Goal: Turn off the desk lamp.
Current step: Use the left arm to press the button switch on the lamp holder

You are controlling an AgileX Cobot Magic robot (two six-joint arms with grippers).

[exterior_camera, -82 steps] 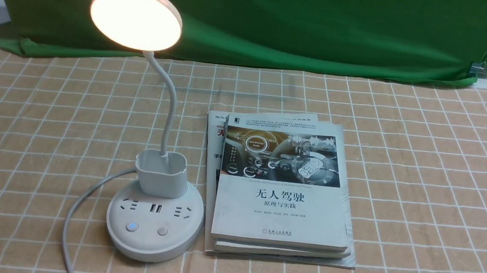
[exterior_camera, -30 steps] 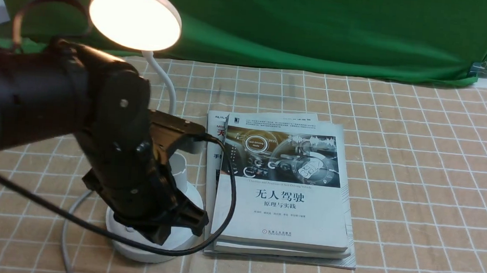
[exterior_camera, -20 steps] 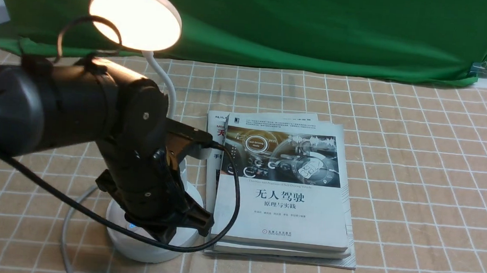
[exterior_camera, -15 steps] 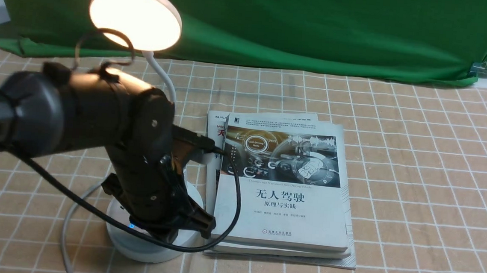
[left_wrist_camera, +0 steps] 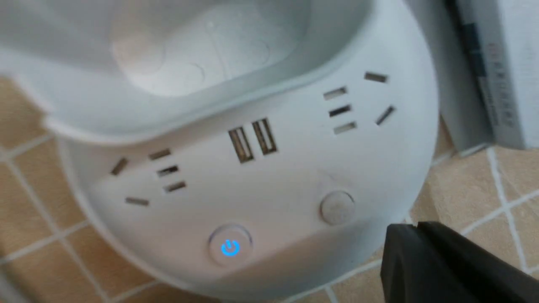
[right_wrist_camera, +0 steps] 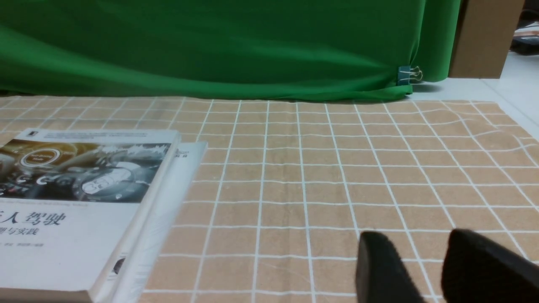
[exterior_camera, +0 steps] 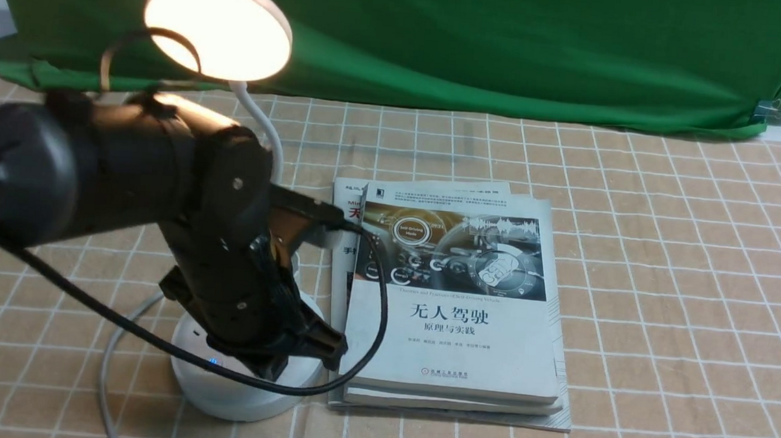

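Saw the lit desk lamp [exterior_camera: 218, 28] at left on the tabletop [exterior_camera: 666, 300], left pincer [left_wrist_camera: 414, 225] closed and empty over its base. Judged the neck bendy and the base steady, better pressed on a button than gripped. Found books [exterior_camera: 450, 347] beside, then right pincer [right_wrist_camera: 414, 234] slightly parted, holding nothing.

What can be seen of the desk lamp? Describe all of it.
The desk lamp stands upright, its round, tilted disc head glowing warm white. A thin grey-white neck curves down behind the left arm. The left wrist view shows an open cup holder on a round, white, plastic-looking base with slotted sockets, two narrow ports and two round buttons, one showing a blue power symbol. It sits on the checked cloth, left of the books; a grey cable runs beside it. Whether the left gripper touches it is unclear.
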